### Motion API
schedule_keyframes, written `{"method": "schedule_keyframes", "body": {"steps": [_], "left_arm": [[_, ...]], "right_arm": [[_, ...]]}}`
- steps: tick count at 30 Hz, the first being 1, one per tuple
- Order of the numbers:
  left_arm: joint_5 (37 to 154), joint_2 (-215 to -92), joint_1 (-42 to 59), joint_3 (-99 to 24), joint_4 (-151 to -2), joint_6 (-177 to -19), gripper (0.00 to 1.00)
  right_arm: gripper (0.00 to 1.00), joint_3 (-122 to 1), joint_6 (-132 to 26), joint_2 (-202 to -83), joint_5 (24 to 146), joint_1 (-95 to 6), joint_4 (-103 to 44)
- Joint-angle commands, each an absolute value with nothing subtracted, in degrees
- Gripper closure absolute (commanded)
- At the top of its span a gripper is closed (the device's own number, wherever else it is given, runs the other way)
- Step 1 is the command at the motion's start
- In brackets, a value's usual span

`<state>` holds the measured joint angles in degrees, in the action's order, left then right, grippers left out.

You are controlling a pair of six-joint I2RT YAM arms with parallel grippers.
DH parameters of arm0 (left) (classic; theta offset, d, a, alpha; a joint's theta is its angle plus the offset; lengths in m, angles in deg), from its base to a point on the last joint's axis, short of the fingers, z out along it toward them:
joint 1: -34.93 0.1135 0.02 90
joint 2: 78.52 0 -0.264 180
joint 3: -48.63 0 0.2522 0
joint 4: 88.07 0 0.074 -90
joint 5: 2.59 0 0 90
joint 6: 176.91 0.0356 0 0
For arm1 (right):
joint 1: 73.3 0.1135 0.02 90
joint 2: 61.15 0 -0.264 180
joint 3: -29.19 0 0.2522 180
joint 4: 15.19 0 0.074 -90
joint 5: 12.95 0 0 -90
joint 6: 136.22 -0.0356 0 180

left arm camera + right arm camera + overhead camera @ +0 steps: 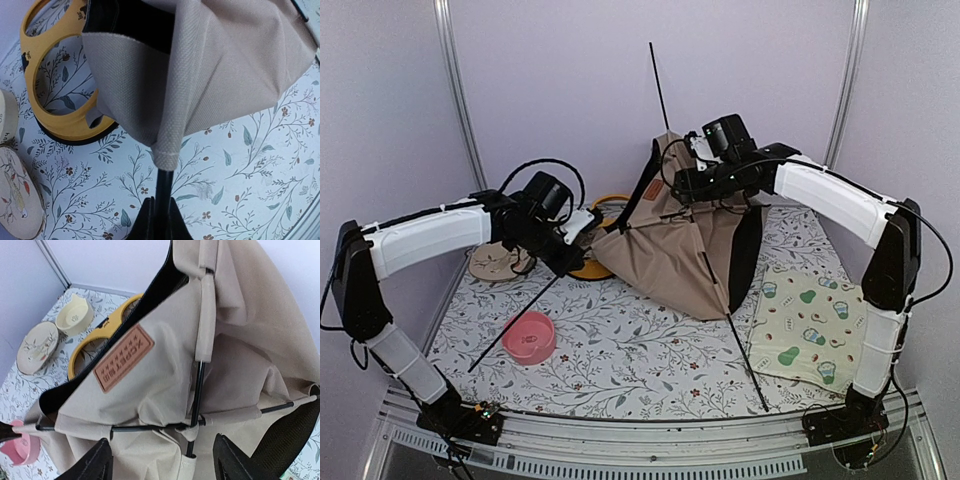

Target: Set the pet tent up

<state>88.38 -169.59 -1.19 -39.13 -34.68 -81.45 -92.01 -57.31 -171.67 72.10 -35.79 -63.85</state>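
Note:
The tan pet tent (690,240) stands half collapsed in the middle of the table, with a brown label (123,365) and black edging. One thin black pole (658,85) sticks up behind it. Another pole (745,360) slants down to the front right. My left gripper (578,240) is shut on a black pole (165,185) just below the end of a fabric sleeve (167,152); that pole runs on toward the front left (510,330). My right gripper (162,462) is open over the tent's top, its fingers (85,465) either side of the crossing poles (195,422), not touching them.
A yellow double-bowl feeder (55,75) lies partly under the tent's left edge. A pink bowl (529,337) sits at the front left. A cream bowl (74,315) and a round patterned lid (498,262) are at the back left. A cream mat with green prints (810,330) lies on the right.

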Motion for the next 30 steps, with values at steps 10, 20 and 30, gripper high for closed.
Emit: {"method": "schedule_keyframes", "body": {"steps": [10,20,30], "left_arm": [[92.2,-164.4,-3.6,-37.7,-43.4,-86.5,1.0],[94.4,-162.4,-6.1,-34.4,-47.0,-89.8,1.0],[93.6,-158.9,-12.1,-29.9,-54.4,-103.0,1.0]], "right_arm": [[0.22,-113.3,-50.6,-186.0,80.5,-41.7,-63.4],[0.7,-113.7,-48.5,-186.0,85.3,-39.5,-62.1],[0.97,-114.1,-41.7,-183.0,83.5,-32.0,-62.9]]}}
